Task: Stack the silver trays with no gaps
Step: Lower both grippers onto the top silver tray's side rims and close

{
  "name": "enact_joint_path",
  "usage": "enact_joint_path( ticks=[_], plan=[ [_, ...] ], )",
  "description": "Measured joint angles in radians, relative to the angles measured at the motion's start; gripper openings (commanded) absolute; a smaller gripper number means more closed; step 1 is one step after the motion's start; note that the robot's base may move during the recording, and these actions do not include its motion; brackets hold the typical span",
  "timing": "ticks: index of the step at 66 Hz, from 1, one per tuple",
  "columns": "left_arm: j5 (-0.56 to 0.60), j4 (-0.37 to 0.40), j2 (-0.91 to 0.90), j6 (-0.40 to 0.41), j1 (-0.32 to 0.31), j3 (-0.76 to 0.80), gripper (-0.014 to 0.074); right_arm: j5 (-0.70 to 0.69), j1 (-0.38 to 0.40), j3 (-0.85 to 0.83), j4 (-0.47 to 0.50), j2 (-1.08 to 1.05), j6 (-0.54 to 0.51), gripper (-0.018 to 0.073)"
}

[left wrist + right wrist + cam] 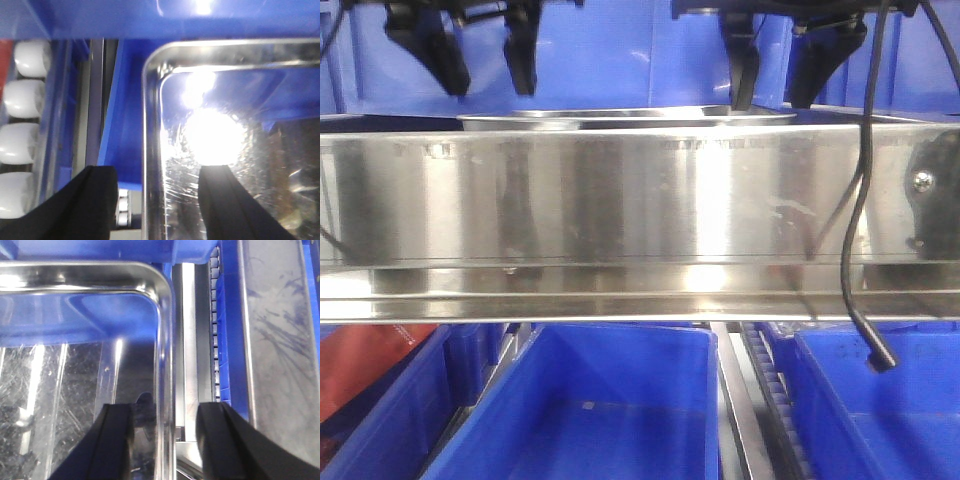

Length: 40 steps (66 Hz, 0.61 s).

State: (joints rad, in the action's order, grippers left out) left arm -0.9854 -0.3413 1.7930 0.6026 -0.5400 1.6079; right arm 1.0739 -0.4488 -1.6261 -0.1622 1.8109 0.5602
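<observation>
**Edges and clearance.** The silver tray lies level behind the steel shelf rail. The rail spans the full width of the front view and hides all of the tray except its rim.

- **Left wrist view:** the tray's far left rounded corner is visible. A blue bin wall runs just beside the left rim. Further left are a dark metal strip and then a column of white rollers.
- **Right wrist view:** the tray's far right corner is visible. Beside the right rim lie a bright metal strip, a roller track and a scratched grey panel.

**Hand position.**

- **Left hand**: the fingers are apart and straddle the tray's left rim. One finger is over the blue wall and the other over the tray floor.
- **Right hand**: the fingers are also apart and straddle the right rim. One finger is over the tray floor and the other over the metal strip.

In the front view both hands hang from above with their tips close to rim height (contact with the rim cannot be determined).

**Surroundings.** A black cable hangs in front of the rail at the right, ending above the near right blue bin. The blue bins form a near row below the rail. A red object sits in the near left one.
</observation>
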Motion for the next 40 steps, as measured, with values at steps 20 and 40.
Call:
enact_joint_path(
  ticks=[20,40],
  plan=[
    [0.000,0.036,0.046,0.000,0.029,0.000,0.0295,0.000,0.000,0.000,0.001,0.007,0.002,0.0214],
    [0.002,0.085,0.060,-0.061,0.074,0.000,0.0295,-0.002,0.000,0.000,0.007,0.033,0.004,0.0214]
  ],
)
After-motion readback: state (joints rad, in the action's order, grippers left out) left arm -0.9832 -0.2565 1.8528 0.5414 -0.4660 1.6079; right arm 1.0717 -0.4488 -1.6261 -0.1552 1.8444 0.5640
